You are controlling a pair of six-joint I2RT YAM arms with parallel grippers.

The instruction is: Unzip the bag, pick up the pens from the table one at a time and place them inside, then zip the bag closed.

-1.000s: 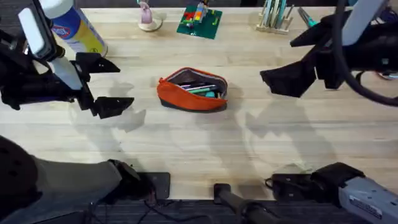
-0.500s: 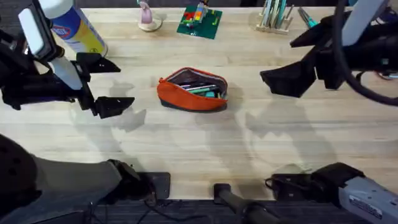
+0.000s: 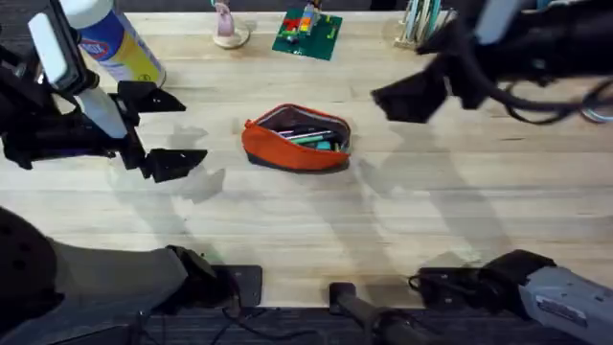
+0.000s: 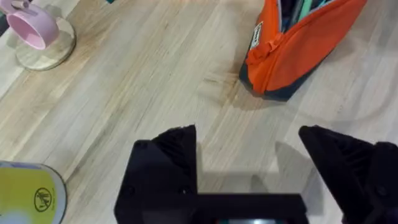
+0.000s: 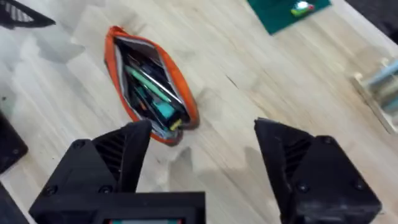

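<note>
**Pens are in, the zip is still open**

The right pincer [image 3: 407,96] hangs in the air above the bench [image 3: 287,220], a little way to the right of the bag [image 3: 297,139]. Its two black fingers [image 5: 118,155] are spread wide apart and they hold nothing. From its own camera I can look past those fingers and right down into the bag.

The left pincer [image 3: 158,129] is on the other side, well apart from the bag. Its fingers [image 4: 168,155] are wide apart too, and empty. It floats over bare wood, with the bag's end just ahead of it.

The bag sits in the middle of the bench, between the two pincers. Its top gapes open. Inside I can see the pens [image 5: 152,87], a green one among some dark things. I cannot count them. A small red pull [image 4: 268,46] shows at the end of the bag nearest the left pincer.

I see no loose pens on the wood near the bag. So I think the unzipping is done, and the putting in is done too. What is left is the last job: zip the bag shut. One pincer will likely have to hold the bag, and the other will have to grab the little pull and drag it along.

At the far edge stand a yellow bottle [image 3: 120,48], a pink cup [image 4: 34,28] and a green toy board [image 3: 308,34]. Nobody touches those.
</note>
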